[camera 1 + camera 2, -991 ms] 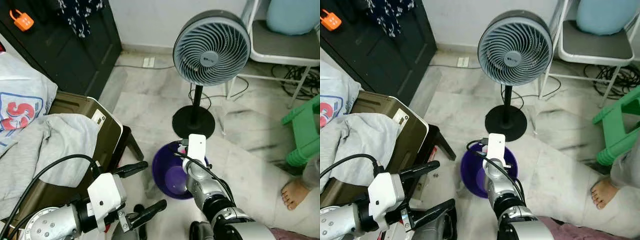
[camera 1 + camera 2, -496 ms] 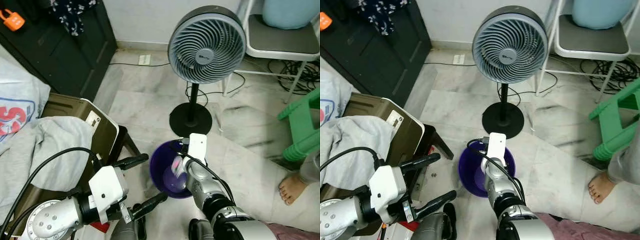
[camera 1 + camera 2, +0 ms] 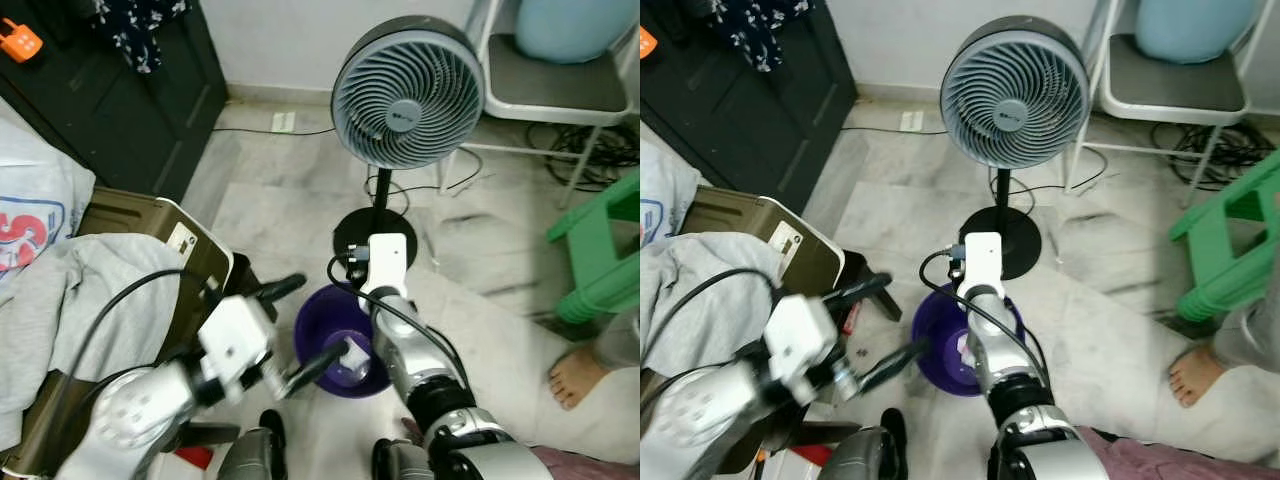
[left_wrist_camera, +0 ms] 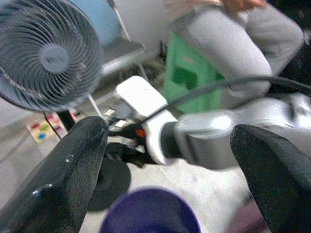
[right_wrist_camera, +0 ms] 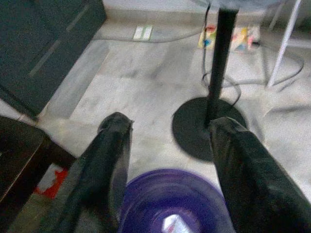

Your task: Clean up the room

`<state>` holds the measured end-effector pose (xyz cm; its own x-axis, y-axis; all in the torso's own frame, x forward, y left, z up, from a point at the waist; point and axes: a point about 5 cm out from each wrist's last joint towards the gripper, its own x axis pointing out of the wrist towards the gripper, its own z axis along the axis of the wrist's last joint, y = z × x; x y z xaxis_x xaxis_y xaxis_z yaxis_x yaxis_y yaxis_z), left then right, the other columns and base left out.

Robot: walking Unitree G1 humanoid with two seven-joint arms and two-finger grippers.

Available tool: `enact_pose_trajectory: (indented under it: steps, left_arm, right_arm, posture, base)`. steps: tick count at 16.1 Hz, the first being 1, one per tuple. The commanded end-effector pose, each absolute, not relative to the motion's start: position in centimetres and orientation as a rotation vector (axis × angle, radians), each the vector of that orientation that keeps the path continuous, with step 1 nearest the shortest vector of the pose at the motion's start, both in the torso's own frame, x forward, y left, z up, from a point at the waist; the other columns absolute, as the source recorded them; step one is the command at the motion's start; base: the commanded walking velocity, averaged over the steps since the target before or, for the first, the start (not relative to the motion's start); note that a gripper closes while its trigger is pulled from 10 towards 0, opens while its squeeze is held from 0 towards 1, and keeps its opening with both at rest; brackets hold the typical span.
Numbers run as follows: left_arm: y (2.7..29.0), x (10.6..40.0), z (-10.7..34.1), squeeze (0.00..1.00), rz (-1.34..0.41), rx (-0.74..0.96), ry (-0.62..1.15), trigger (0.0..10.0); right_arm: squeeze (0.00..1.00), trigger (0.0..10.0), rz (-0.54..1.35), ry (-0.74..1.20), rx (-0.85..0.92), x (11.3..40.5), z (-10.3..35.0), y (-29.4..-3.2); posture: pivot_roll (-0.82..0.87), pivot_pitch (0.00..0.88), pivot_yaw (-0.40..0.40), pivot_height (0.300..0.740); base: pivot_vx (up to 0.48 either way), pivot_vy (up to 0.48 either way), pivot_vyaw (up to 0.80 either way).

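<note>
A purple bowl [image 3: 322,322] stands on the marble floor in front of the fan's base. A small white and pink item [image 3: 353,358] lies at its bottom, also seen in the right wrist view [image 5: 170,223]. My right arm reaches over the bowl, its white wrist [image 3: 388,262] above the far rim. The right gripper [image 5: 172,124] is open with nothing between its fingers. My left gripper [image 3: 298,328] is open at the bowl's left rim, one finger [image 3: 281,289] pointing past it and the other [image 3: 316,364] over the near edge.
A pedestal fan [image 3: 400,82] stands just behind the bowl, with cables around its base. An olive suitcase [image 3: 150,225] under grey clothes [image 3: 70,300] is at the left, beside a black cabinet [image 3: 130,100]. A green stool [image 3: 605,250], a person's foot [image 3: 572,378] and a white chair [image 3: 560,90] are at the right.
My left gripper moved right to the bowl's rim. The right arm stretched further over the bowl, and the small pinkish item near its wrist now lies in the bowl.
</note>
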<state>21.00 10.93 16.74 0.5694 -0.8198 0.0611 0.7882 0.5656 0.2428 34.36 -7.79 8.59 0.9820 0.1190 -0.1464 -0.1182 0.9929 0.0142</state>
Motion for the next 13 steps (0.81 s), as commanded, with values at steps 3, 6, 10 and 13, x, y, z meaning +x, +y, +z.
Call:
enact_pose_trajectory:
  steps: [3,6,10,13]
  left_arm:
    - [10.7,22.5,16.7,0.00,-0.853,0.208,-0.234,10.0]
    - [11.2,25.0,16.8,0.00,-0.633,0.241,-0.284,10.0]
    - [12.8,27.3,16.2,0.00,-0.336,0.287,-0.299,10.0]
    - [14.1,26.8,14.7,0.00,-0.236,0.290,-0.260,10.0]
  right_arm:
    - [1.00,10.0,0.152,0.091,-0.058,33.9,9.4,-8.8]
    - [1.00,10.0,0.184,0.049,-0.123,33.5,10.4,-10.4]
    - [1.00,10.0,0.275,0.047,-0.191,32.8,11.2,-11.2]
    - [1.00,10.0,0.356,0.080,-0.251,30.9,10.3,-11.2]
  posture:
    - [-0.03,0.118,0.027,0.740]
    - [-0.05,0.046,0.018,0.740]
    - [-0.07,0.000,0.007,0.740]
    - [-0.09,0.000,0.016,0.740]
  base:
    - [0.000,0.000,0.00]
    - [0.000,0.000,0.00]
    - [0.000,0.000,0.00]
    - [0.000,0.000,0.00]
